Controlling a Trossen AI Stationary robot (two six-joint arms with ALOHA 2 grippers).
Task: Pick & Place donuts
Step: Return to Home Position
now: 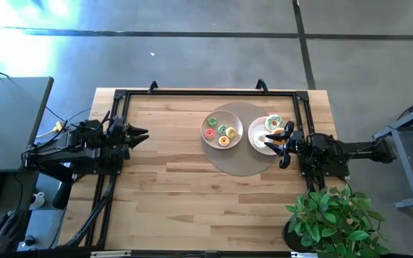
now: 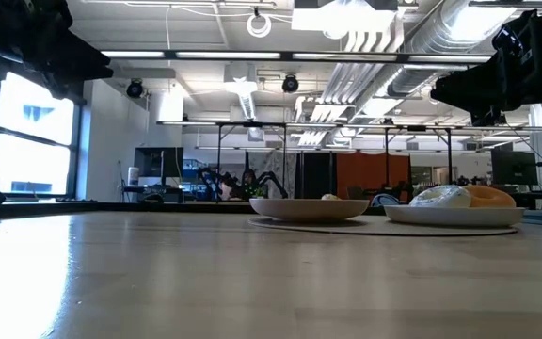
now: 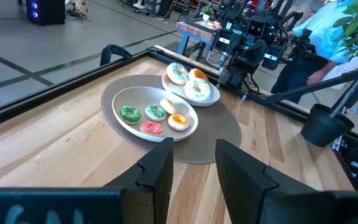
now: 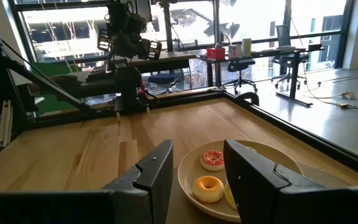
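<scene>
Several small donuts with green, red, orange and yellow icing lie in the round beige plate [image 1: 222,129] [image 3: 148,112]. Three more, two white-iced [image 3: 197,90] and one orange [image 3: 197,75], rest on the round white plate [image 1: 267,134] [image 3: 191,87] beside it. Both plates stand on a round grey mat [image 1: 244,161]. My right gripper [image 1: 272,141] [image 4: 197,168] is open and raised above the white plate, pointing toward the beige plate. My left gripper [image 1: 143,134] [image 3: 194,168] is open and waits near the table's left side, facing the plates.
A black frame rail [image 1: 206,92] runs round the far, left and right edges of the table. A potted plant [image 1: 332,218] stands at the near right corner. A person in a light blue shirt [image 3: 316,37] stands beyond the right edge. Bare wood [image 1: 192,193] lies left of and nearer than the mat.
</scene>
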